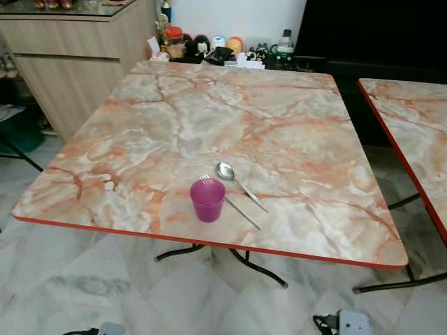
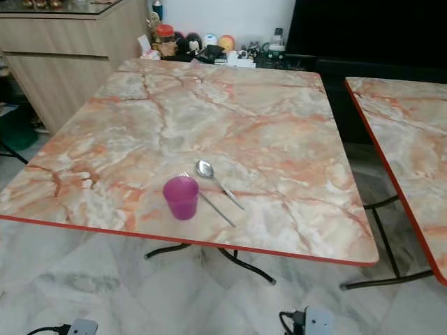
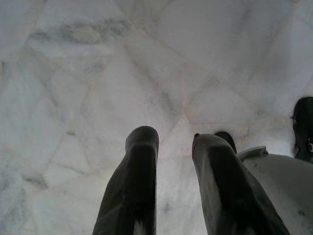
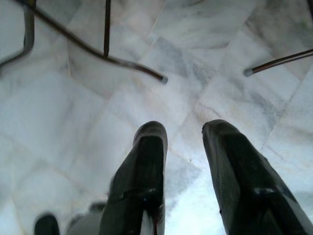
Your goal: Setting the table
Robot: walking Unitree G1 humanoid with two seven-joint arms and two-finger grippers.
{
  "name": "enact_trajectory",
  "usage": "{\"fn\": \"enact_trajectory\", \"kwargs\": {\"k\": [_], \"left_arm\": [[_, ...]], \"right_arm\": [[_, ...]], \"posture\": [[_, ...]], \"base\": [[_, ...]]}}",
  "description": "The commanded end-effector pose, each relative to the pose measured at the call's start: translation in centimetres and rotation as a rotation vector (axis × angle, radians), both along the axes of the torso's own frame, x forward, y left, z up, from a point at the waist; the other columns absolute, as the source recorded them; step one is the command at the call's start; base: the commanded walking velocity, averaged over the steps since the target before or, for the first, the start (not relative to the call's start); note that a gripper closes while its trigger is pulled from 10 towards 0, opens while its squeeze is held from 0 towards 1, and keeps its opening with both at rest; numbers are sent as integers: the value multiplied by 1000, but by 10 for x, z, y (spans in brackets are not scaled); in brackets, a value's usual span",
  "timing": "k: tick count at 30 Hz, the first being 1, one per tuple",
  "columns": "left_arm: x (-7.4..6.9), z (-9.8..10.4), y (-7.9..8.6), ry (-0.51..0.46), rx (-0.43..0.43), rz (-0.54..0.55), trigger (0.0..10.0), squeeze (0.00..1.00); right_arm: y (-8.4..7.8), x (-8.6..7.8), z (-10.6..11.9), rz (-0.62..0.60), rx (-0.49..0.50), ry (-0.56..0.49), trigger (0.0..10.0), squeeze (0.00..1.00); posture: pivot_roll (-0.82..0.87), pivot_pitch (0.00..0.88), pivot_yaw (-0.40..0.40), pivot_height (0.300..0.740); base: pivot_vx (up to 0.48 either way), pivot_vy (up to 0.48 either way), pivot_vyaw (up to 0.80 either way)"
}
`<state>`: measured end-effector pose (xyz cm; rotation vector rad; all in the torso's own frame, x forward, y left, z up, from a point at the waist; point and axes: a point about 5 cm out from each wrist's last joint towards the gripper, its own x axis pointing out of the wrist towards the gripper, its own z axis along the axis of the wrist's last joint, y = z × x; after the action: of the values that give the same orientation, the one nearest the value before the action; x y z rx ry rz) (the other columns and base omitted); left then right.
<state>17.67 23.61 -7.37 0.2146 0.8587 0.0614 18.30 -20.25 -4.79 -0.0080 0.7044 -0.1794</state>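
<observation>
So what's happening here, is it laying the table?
Nothing is being handled right now. A purple cup, a spoon and a fork lie near the front edge of the marble-patterned table. The left hand and right hand hang open over the floor, empty.

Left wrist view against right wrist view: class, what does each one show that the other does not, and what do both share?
The left wrist view shows more of a pale, rounded part of the robot's body beside the left gripper, with a dark shape at the picture's edge that cannot be identified.

The right wrist view alone shows dark metal table legs resting on the floor beyond the right gripper.

Both look down two black fingers, held apart and holding nothing, onto the pale marble floor.
</observation>
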Motion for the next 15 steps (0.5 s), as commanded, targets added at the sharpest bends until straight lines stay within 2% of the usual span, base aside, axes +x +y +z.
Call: {"fn": "enact_trajectory", "kwargs": {"k": [1,3,7,10,12,15], "left_arm": [[-8,-4,1,30,5,7,10000,0],[-9,-4,1,33,0,18,10000,0],[-10,-5,1,37,-6,23,10000,0],[-10,-5,1,37,-7,21,10000,0],[-10,-5,1,36,-7,22,10000,0],[-9,-4,2,33,-9,22,10000,0]], "right_arm": [[-2,-4,-5,26,-16,15,10000,0],[-2,-4,-12,69,-34,39,10000,0],[3,-14,-31,210,-81,148,10000,0],[1,-19,-36,179,-60,182,10000,0],[2,-17,-36,214,-73,187,10000,0],[1,-11,-34,179,-54,165,10000,0]], "posture": [[30,93,-21,740],[20,83,-19,740],[8,72,-11,740],[11,70,-9,740],[16,65,-7,740],[19,62,0,740]], "base": [[0,0,0],[0,0,0],[0,0,0],[0,0,0],[0,0,0],[0,0,0]]}}
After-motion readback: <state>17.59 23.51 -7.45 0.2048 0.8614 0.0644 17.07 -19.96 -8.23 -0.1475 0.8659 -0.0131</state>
